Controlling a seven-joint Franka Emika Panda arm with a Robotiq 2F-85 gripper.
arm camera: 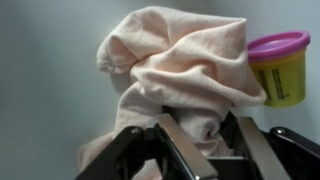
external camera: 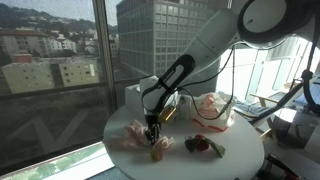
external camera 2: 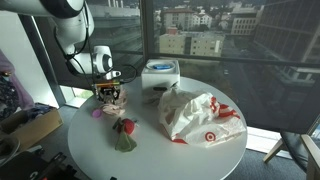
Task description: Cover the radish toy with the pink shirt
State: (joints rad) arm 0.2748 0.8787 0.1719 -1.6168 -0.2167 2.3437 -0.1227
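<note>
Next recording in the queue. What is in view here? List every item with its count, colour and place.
pink shirt: one, pale pink, bunched up between the claw's fingers near the table edge
radish toy: one, red with green leaves, lying on the table, uncovered and apart from the shirt
plastic bag: one, white with red print, crumpled on the table
tub: one, yellow with a purple lid, just beside the shirt
box: one, white and blue, at the table's window side
table: one, white, round, by the windows
arm: one, white, reaching over the table
claw: one, black, closing on the shirt
</note>
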